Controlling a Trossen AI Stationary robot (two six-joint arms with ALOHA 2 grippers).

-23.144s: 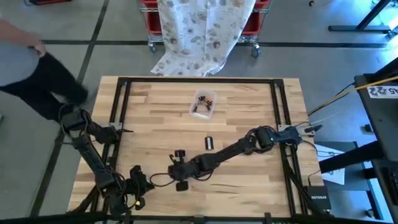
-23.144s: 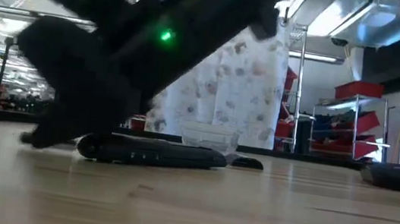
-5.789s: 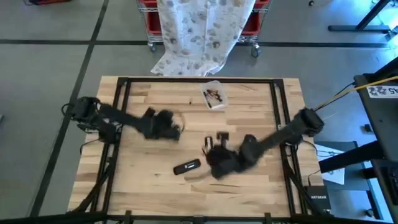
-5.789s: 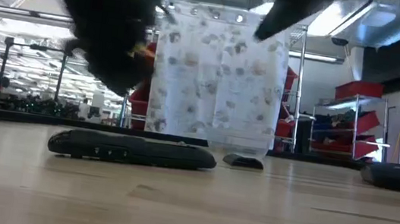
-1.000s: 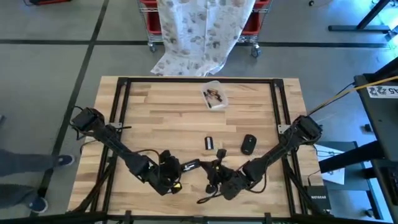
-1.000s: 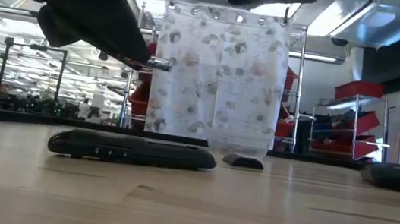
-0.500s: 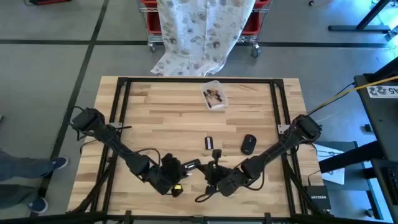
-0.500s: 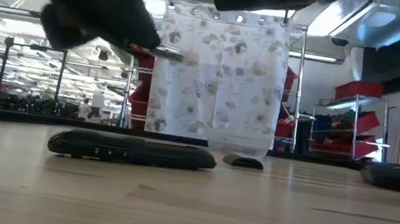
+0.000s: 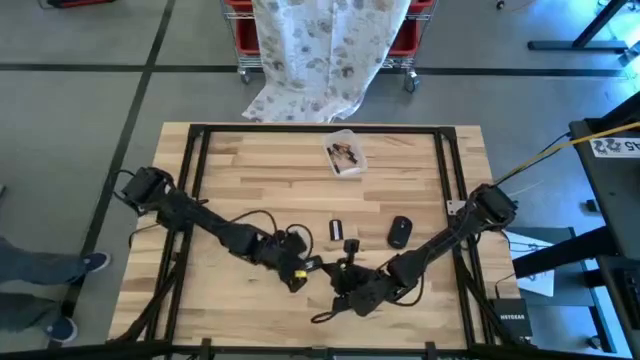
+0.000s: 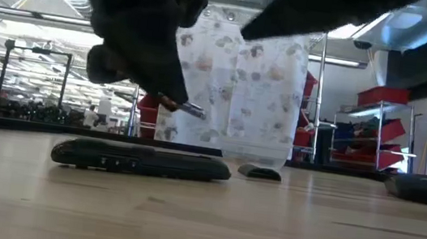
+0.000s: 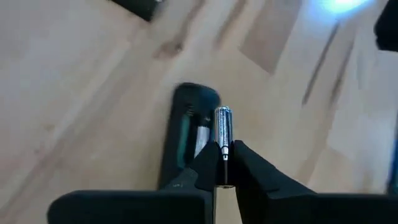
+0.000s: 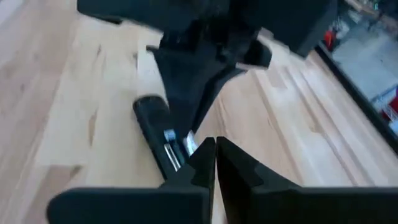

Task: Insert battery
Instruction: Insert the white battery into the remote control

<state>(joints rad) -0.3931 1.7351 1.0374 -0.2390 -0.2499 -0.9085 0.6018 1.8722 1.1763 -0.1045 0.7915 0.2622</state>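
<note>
Wood-grain table (image 9: 250, 170) seen from above: the left gripper (image 9: 297, 272) had moved up and rightward since half a second earlier and sat over the near end of the black remote (image 9: 309, 265), with the right gripper (image 9: 343, 278) just beside it. A battery cover (image 9: 336, 230), a black mouse (image 9: 399, 232) and a clear box (image 9: 343, 156) of small parts lay farther back; a patterned cloth (image 9: 320, 50) hung beyond the table on a grey floor.

Low view: the remote (image 10: 141, 160) lay flat, unmoved; a silver battery (image 10: 192, 109), held by the left gripper (image 10: 173, 103), hung tilted above it, lower than before. Shelving stood behind.

Left wrist view: fingers (image 11: 202, 163) were clamped on the battery (image 11: 222, 127), above the remote's open compartment (image 11: 188, 134).

Right wrist view: the right gripper (image 12: 215, 147) had its fingers pressed together, holding nothing, near the remote (image 12: 158, 137).
</note>
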